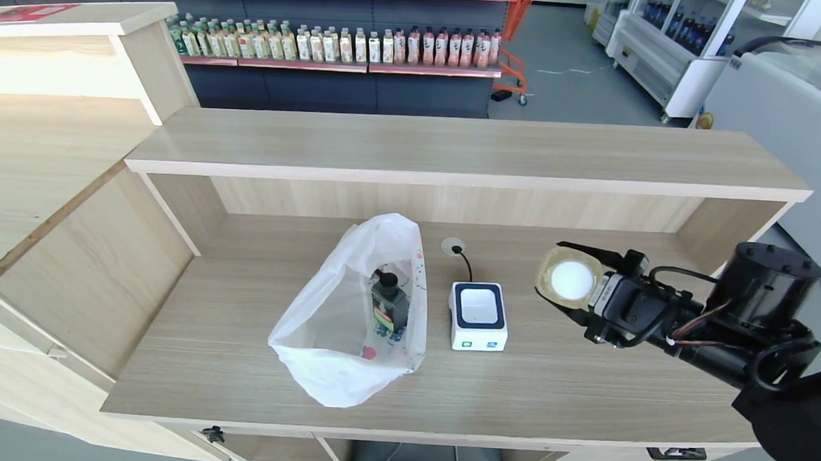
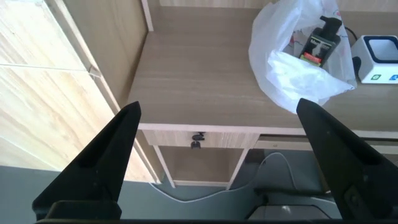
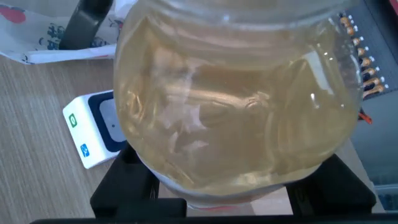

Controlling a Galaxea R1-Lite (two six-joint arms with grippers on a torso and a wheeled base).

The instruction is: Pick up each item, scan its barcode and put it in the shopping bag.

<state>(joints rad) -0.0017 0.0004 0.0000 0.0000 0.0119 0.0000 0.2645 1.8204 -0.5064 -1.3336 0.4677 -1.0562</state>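
The right end effector [image 1: 581, 283] pinches a jar [image 3: 236, 99] right of the scanner [image 1: 479, 315]; its barcode should face the scanner window squarely. The left end effector [image 2: 219, 107] is spread.

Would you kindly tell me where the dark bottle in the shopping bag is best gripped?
Probably its black cap, from straight above: the dark bottle appears upright, and the shopping bag film wraps its sides.
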